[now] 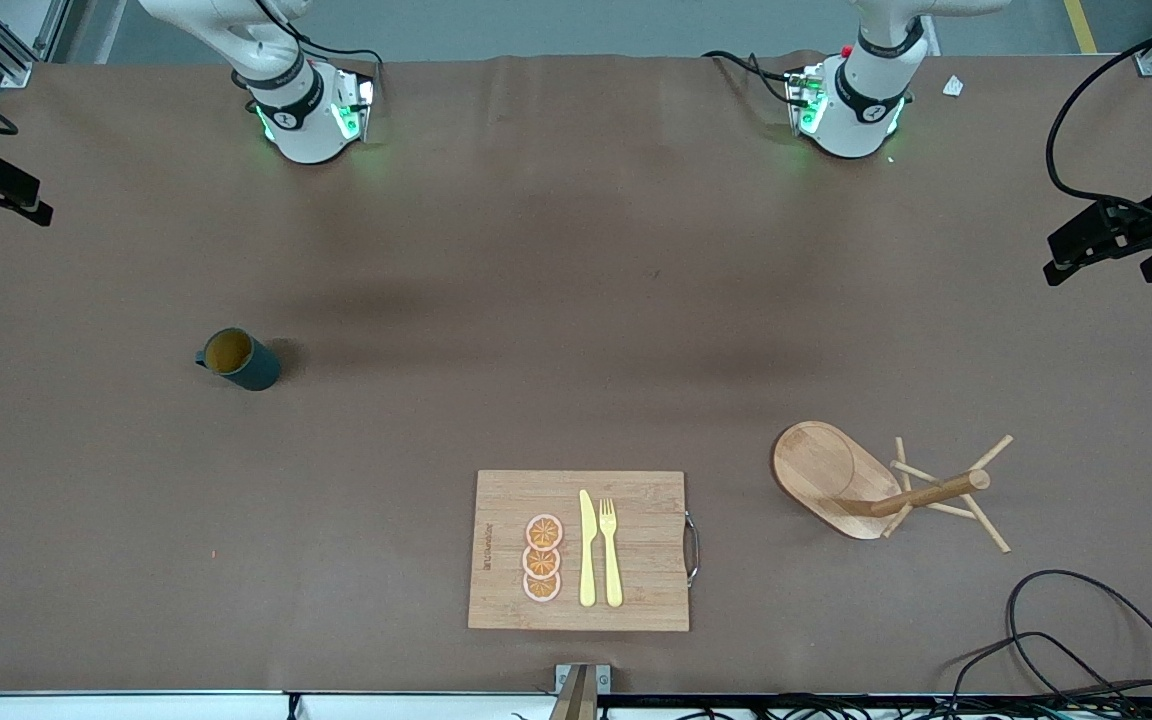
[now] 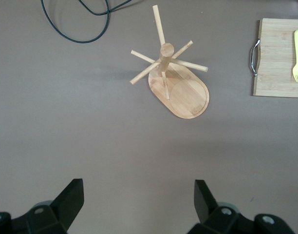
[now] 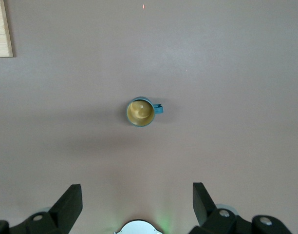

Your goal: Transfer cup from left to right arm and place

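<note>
The cup (image 1: 239,359) is a dark teal mug with a tan-yellow inside. It stands upright on the brown table toward the right arm's end, and its handle points at that end's edge. In the right wrist view the cup (image 3: 140,111) appears small, far below my right gripper (image 3: 138,191), which hangs high over bare table, open and holding nothing. My left gripper (image 2: 139,187) is open too and holds nothing, high over bare table by the wooden rack. Both grippers show in the front view.
A wooden mug rack (image 1: 876,485) (image 2: 180,83) with spreading pegs stands toward the left arm's end. A bamboo cutting board (image 1: 636,600) (image 2: 275,58) lies near the front edge with orange slices, a yellow knife and a fork on it. Black cables (image 1: 1066,640) coil at the rack's corner.
</note>
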Controlling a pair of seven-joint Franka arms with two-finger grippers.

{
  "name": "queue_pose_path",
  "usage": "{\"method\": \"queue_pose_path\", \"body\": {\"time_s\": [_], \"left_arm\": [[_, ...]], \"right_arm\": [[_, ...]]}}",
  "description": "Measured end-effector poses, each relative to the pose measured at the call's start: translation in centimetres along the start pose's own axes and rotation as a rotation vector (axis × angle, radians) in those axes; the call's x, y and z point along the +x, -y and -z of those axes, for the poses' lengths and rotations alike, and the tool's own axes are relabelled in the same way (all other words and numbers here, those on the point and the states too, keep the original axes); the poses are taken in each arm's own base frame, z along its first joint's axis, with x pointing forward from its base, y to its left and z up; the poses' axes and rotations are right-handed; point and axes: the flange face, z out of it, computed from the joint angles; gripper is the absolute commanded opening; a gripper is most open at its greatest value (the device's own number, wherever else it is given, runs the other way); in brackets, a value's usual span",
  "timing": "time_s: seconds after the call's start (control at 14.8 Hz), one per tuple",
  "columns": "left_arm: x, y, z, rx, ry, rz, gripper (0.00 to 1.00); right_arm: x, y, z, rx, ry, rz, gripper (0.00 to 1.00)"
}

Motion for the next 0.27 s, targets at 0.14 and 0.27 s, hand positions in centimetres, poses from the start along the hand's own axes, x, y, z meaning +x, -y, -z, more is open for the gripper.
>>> {"method": "queue_pose_path", "body": {"time_s": [0.14,0.27], "left_arm": [[0.00,0.01,0.00,0.000,0.000,0.000,1.00],[0.00,0.01,0.00,0.000,0.000,0.000,1.00]], "right_arm": [[-0.01,-0.02,0.49,-0.001,-0.014,0.017,1.00],[-0.07,-0.03,1.04,-0.002,-0.026,0.028,1.00]]}}
